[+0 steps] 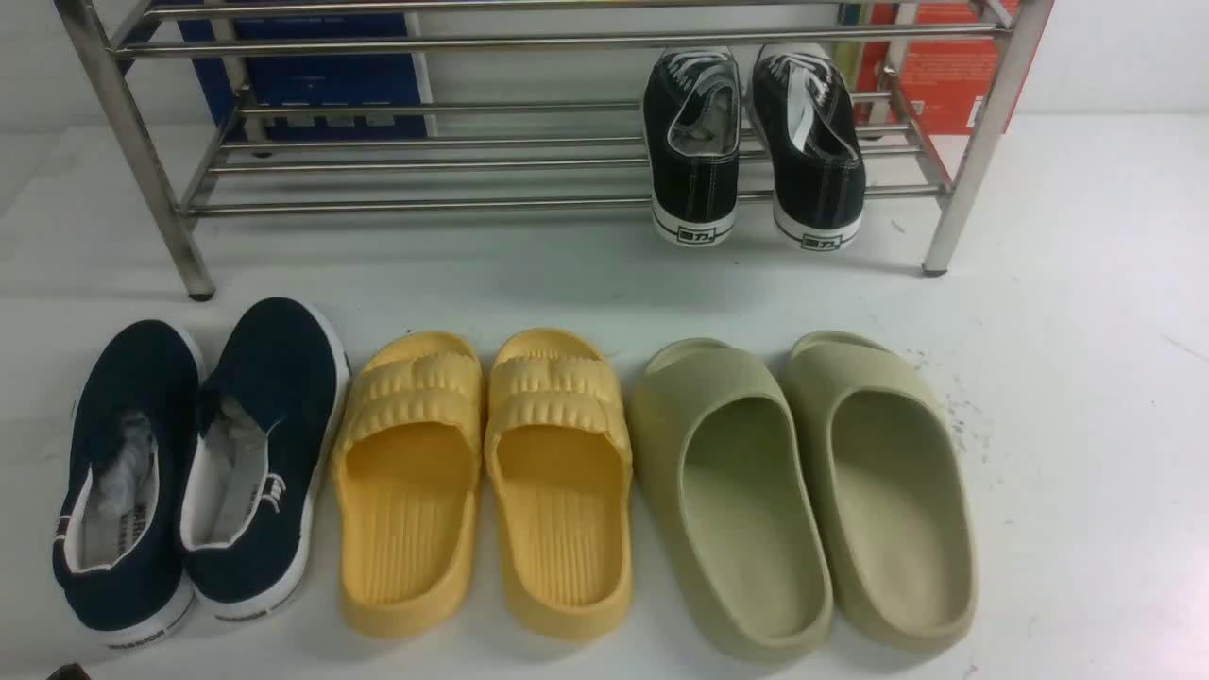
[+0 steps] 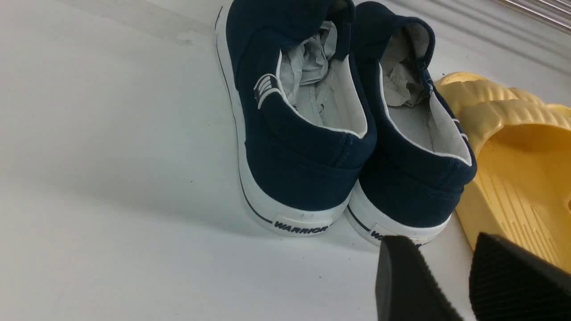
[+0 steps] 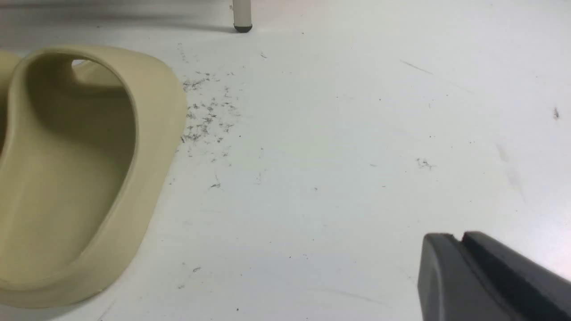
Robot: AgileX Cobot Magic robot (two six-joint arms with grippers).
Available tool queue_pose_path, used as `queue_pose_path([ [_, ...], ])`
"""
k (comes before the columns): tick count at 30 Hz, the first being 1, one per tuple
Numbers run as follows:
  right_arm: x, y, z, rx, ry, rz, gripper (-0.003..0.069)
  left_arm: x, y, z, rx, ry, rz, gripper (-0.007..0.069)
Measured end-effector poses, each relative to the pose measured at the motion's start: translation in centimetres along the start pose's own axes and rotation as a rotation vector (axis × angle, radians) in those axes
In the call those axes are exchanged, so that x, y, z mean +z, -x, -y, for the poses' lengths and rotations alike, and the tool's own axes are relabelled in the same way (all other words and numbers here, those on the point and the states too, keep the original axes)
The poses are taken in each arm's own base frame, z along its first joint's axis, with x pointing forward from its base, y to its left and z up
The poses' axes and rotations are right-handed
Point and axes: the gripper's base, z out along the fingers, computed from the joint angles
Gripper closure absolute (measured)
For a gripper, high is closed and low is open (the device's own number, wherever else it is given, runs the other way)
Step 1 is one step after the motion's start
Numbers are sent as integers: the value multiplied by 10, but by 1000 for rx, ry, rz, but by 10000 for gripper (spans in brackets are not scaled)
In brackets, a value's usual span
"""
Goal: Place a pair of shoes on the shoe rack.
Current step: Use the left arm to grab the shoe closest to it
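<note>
A: State the pose of the left pincer.
B: Its two dark fingertips point toward the heels of the navy canvas slip-on sneakers. They stand apart, partway open, with bare space between them. Nothing is gripped.
A: And the right pincer?
B: Nearly closed, fingertips slightly apart, nothing between them. It is positioned over the white surface, beside an olive-green slide.
A: Locate the sneakers relative to the left pincer.
B: Just ahead of its fingertips, on the white surface, side by side, soles down, toes directed away from the robot. The yellow ribbed slides lie to the right of the pair.
A: Describe their finish.
B: Navy uppers, white rubber soles with a thin dark line, white lining. The heel label reads "WARRIOR". Crumpled pale paper fills the front of each opening. White striped marks appear on the sides.
A: Specify the rack position.
B: The stainless-steel shoe rack stands beyond the sneakers, farther from the left pincer. Its lower tier carries the black lace-up sneakers, heels toward the robot.
</note>
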Motion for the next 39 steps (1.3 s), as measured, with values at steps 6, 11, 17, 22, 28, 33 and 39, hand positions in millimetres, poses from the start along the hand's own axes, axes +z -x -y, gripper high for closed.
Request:
queue_pose_path([
  [6, 0, 0, 0, 0, 0, 0, 566, 0, 0, 0, 0, 0, 0, 386],
  [11, 0, 0, 0, 0, 0, 0, 560, 0, 0, 0, 2, 0, 3, 386],
  [17, 0, 0, 0, 0, 0, 0, 559, -1, 14, 7, -252, -93, 147, 386],
  [22, 0, 0, 0, 0, 0, 0, 551, -4, 23, 11, -683, -203, 202, 386],
  [28, 0, 0, 0, 0, 0, 0, 545, -9, 32, 15, -757, -242, 218, 438],
  [33, 0, 0, 0, 0, 0, 0, 538, -36, 78, 45, -477, -246, 98, 596],
  [39, 0, 0, 0, 0, 0, 0, 531, -16, 134, 66, -161, 15, -413, 638],
])
